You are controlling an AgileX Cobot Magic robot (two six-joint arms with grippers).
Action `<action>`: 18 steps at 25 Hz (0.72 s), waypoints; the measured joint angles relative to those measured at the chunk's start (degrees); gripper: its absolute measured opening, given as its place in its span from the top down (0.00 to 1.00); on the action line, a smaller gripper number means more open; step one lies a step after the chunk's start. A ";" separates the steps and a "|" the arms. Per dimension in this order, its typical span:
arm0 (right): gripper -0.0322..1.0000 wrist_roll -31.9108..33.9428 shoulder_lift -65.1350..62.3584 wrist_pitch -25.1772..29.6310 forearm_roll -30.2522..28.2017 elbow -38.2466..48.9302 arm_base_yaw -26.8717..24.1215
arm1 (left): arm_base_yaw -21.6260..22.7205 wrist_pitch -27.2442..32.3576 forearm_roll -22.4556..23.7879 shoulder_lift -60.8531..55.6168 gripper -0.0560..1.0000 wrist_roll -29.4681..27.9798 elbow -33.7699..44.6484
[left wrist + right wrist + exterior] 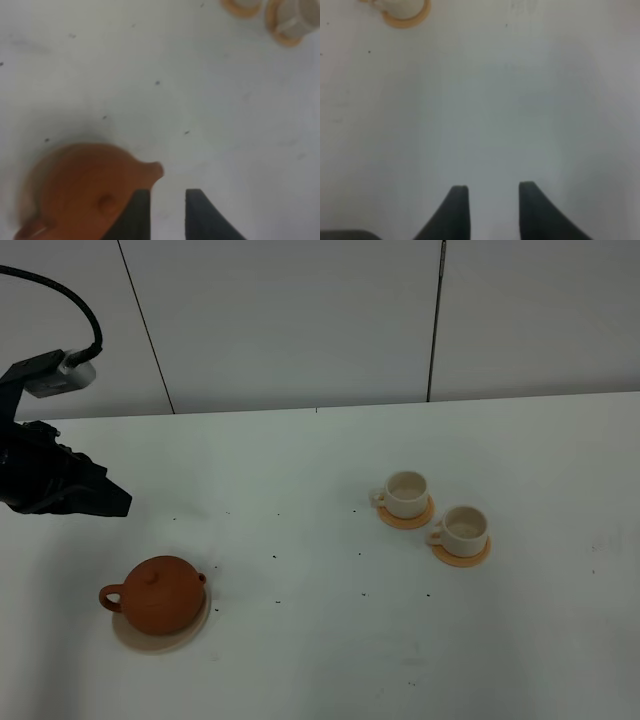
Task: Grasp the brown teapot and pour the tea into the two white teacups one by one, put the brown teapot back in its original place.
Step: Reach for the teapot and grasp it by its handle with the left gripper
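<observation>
The brown teapot (pixel 160 592) sits on its coaster (pixel 160 644); left claw (pixel 167 194) and right claw (pixel 493 188) spread

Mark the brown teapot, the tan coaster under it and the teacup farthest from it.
brown teapot (pixel 160 595): exterior high view, on its round body.
tan coaster (pixel 165 644): exterior high view, on its bare near rim.
farthest teacup (pixel 466 530): exterior high view, inside its bowl.
</observation>
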 joint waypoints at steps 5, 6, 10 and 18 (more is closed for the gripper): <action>0.74 0.04 -2.54 -0.13 0.06 0.00 0.00 | 0.00 -0.30 3.50 0.00 0.72 0.19 0.00; 0.74 0.04 -3.97 -0.13 0.11 0.00 0.00 | 0.00 -0.45 4.03 0.00 0.72 0.19 0.00; 0.74 0.04 -10.65 -0.13 0.12 0.00 0.00 | 0.00 -1.06 5.55 0.00 0.72 0.19 0.00; 0.74 0.11 -12.15 -0.13 0.54 0.06 0.00 | 0.00 -2.98 5.71 0.00 0.72 0.19 0.00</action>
